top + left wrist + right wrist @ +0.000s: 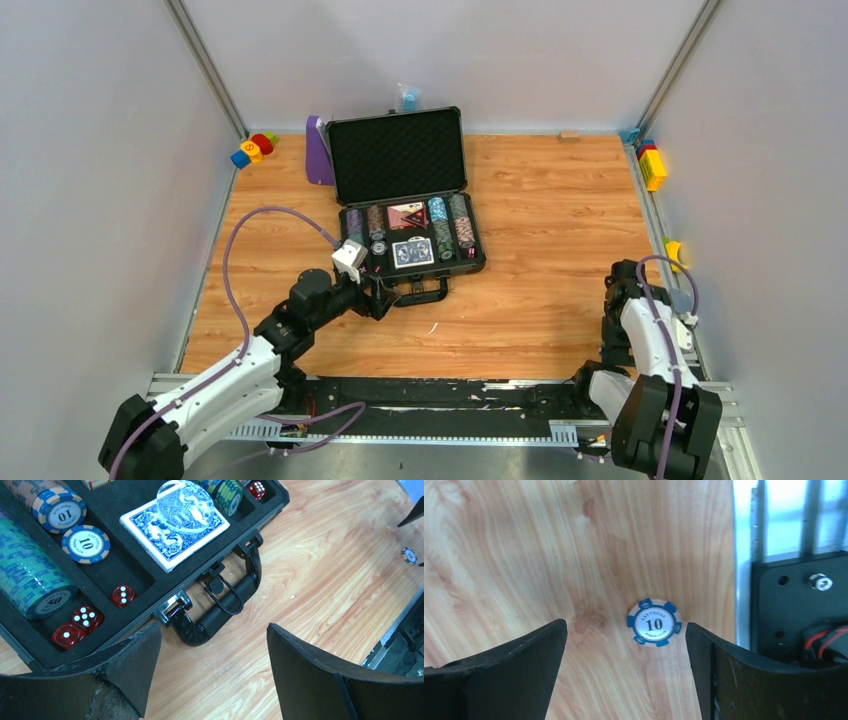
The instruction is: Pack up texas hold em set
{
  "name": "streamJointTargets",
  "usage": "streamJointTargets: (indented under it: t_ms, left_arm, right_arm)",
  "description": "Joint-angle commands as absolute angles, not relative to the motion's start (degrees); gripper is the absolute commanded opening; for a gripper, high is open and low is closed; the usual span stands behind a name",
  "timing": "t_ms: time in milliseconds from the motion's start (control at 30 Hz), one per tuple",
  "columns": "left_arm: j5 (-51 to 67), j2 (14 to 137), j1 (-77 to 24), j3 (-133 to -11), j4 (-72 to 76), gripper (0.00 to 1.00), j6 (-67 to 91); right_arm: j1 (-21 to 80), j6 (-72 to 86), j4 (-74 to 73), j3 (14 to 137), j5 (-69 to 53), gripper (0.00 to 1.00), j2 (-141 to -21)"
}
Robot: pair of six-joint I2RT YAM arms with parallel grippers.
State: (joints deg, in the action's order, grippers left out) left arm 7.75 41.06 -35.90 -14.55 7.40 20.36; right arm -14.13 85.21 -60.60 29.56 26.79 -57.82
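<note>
- Wood table (560,220), grey walls; open case (398,155) mid-table, chips (455,225), cards (412,252) and dice (85,617) inside.
- Left gripper (214,626) spread wide, empty, by the case handle (227,607).
- Right gripper (625,624) spread wide around a lone blue chip (654,622) lying on the wood, untouched.

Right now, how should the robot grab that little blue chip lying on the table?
Probably by its rim, from straight above. The chip lies flat on the table, so only its thin round edge can be pinched. The right end effector hangs open above it, ready to drop a finger on each side.
</note>
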Motion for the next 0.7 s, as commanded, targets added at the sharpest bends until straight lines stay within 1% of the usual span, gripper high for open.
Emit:
streamJointTargets:
  t_ms: [0,100,233,367,500,633,667]
  left_arm:
    - [9.21,40.77,-35.6,-13.7,11.4,0.85,20.91]
    - [9.14,40.07,-35.6,-13.61,11.05,0.85,20.85]
    - [8.99,38.77,-35.6,-13.33,10.67,0.85,20.92]
    - [8.89,37.8,-35.68,-13.1,10.33,0.86,20.98]
    - [9.16,37.53,-35.61,-13.1,10.27,0.86,20.92]
    - [9.34,37.07,-35.65,-13.14,9.69,0.86,20.9]
    - [9.33,36.9,-35.63,-13.11,9.68,0.86,20.98]
  right_arm:
    - [-15.19,80.52,-51.31,28.25,25.0,0.89,-57.1]
    - [-16.38,80.13,-50.35,28.72,23.28,0.88,-61.1]
    - [-20.35,78.87,-50.37,29.7,21.33,0.86,-65.96]
    - [-21.94,78.59,-49.59,28.91,20.42,0.87,-65.39]
    - [-23.61,75.78,-42.93,25.11,16.42,0.79,-62.47]
    - [-23.95,75.47,-41.44,24.27,12.74,0.74,-64.92]
    - [-24.03,75.56,-41.52,24.57,12.4,0.71,-66.09]
